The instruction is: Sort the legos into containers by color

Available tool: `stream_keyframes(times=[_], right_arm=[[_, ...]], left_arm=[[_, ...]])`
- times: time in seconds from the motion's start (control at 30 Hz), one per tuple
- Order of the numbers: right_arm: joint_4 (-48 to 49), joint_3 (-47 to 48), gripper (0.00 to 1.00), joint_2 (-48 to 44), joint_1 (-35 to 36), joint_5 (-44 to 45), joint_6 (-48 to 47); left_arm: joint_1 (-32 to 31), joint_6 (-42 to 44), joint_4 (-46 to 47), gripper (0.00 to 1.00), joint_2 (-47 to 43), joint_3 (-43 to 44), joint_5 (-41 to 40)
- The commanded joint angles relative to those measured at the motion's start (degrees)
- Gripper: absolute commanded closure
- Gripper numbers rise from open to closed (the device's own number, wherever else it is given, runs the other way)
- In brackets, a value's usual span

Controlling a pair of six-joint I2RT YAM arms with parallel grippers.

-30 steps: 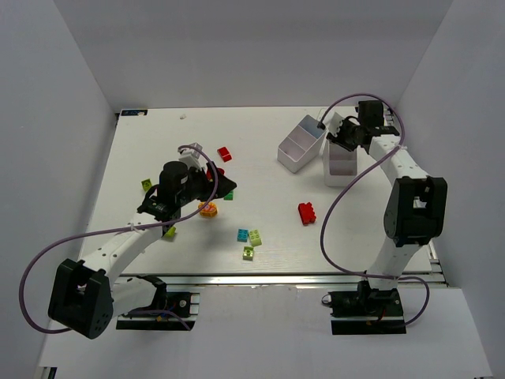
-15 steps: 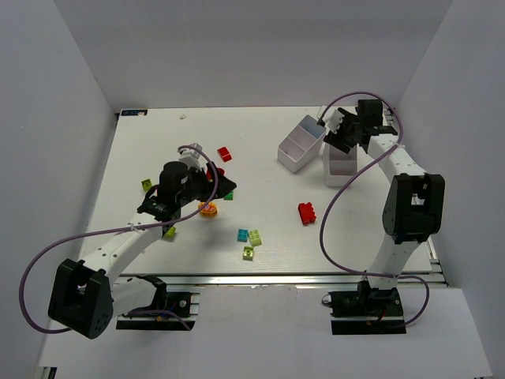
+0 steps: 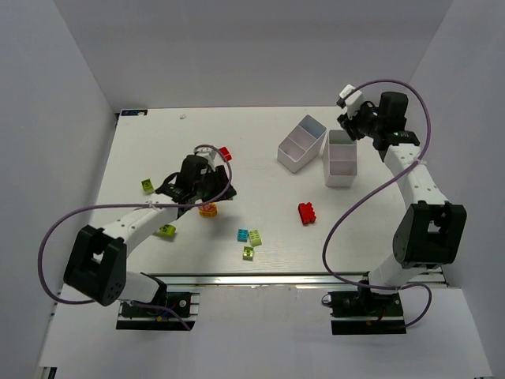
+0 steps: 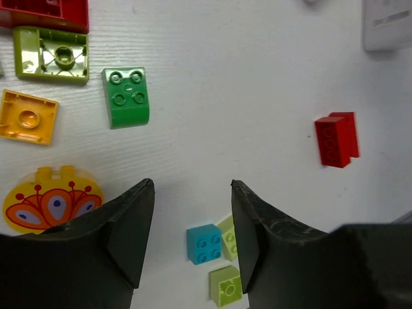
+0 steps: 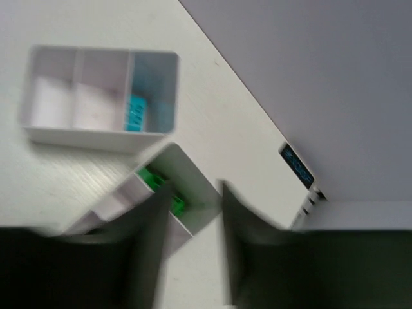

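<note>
Over loose legos (image 4: pixel 206 244) on the worktop (image 4: pixel 225 77), the left tool (image 4: pixel 192 193) hovers half-open, empty, likely needing to centre on the green brick (image 4: pixel 127 96); right tool (image 5: pixel 194 193) gapes empty above containers (image 5: pixel 96 138).

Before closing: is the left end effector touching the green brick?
Apart: left wrist view shows bare table between green brick and left end effector.

Ahead of my left jaws I see a green brick (image 4: pixel 127 96) lying studs up, and a cyan brick (image 4: pixel 205 243) in their gap on the bench. Past my right jaws, one white tray (image 5: pixel 84 138) holds a cyan piece (image 5: pixel 135 114), the other tray (image 5: pixel 193 180) a green piece (image 5: pixel 158 183).
</note>
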Motion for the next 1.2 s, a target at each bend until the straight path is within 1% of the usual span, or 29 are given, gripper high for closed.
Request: stream_keyframes(times=[0.0,0.03,0.07,0.13,0.17,0.2,0.27,0.4,0.57,0.97,1.1,1.17], right_arm=[[-8.28,2.04,0.72,-2.72,-0.33,-19.29,5.71],[-8.39,-0.31,0.76,-3.52,-0.33,-22.55,7.27],[-7.35,-1.90,0.78,-4.39,-0.33,-28.24,9.37],[-4.97,-4.28,0.57,-6.24,0.10,-31.88,14.39],[-3.92,-5.86,0.38,-6.51,0.37,-33.29,16.15],[-3.91,-6.40,0.31,-6.95,0.63,-33.83,17.90],[-3.56,-8.23,0.23,-7.39,0.81,-34.62,19.15],[-3.03,-9.91,0.23,-8.53,0.90,-34.45,19.85],[-1.89,-10.97,0.22,-8.80,0.90,-34.45,21.26],[-0.92,-11.23,0.17,-8.44,0.90,-34.45,22.32],[-0.83,-11.67,0.19,-8.44,0.90,-34.97,22.67],[-0.92,-12.20,0.20,-8.53,1.25,-35.32,22.67]], left_arm=[[-2.23,3.22,-5.62,0.39,2.66,5.70,-6.77],[-2.67,3.49,-6.24,0.39,3.71,6.49,-9.56],[-3.03,3.75,-7.11,0.39,5.90,7.29,-10.29],[-3.99,4.54,-8.26,0.39,8.37,10.35,-12.13],[-4.69,5.33,-9.92,0.39,11.08,11.50,-14.40],[-5.13,5.69,-10.72,0.39,12.41,12.73,-15.73],[-5.75,6.74,-12.12,0.39,15.65,15.55,-18.89],[-5.93,8.06,-12.92,0.39,19.45,18.10,-22.86],[-5.93,9.64,-14.41,0.39,24.45,21.70,-25.50],[-5.93,10.35,-12.83,0.39,29.56,23.20,-23.48],[-5.93,10.43,-12.05,0.45,29.56,22.68,-23.04],[-5.93,10.52,-11.52,0.50,29.56,22.24,-22.60]])
